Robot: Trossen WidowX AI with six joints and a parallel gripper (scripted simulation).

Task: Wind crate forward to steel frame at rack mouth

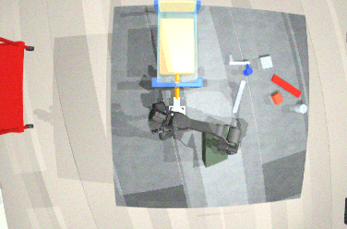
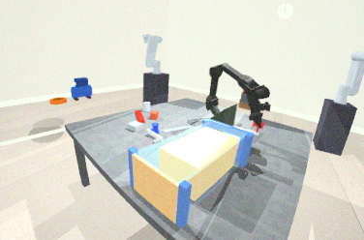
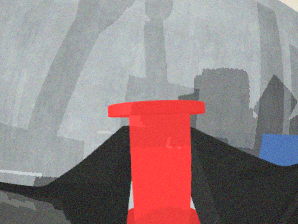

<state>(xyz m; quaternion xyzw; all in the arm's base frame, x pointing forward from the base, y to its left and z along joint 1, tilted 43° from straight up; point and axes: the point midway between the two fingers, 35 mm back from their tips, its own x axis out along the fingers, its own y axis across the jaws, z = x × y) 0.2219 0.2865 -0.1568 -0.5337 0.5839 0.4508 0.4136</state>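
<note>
From the top view, the black six-joint arm is reaching from its black base near the middle of the grey bench top toward the white hand winch. The dark parallel-jaw gripper is hanging just left of the winch. An orange strap is running from the winch to the cream rectangular crate, which is sitting inside the clear-panelled cubby with blue corner posts near the far edge.

From the exterior view, the gripper is pointing down beside the cubby's mouth.

From the wrist view, the fingers are clamping a red cylindrical handle knob with a flanged end.
</note>
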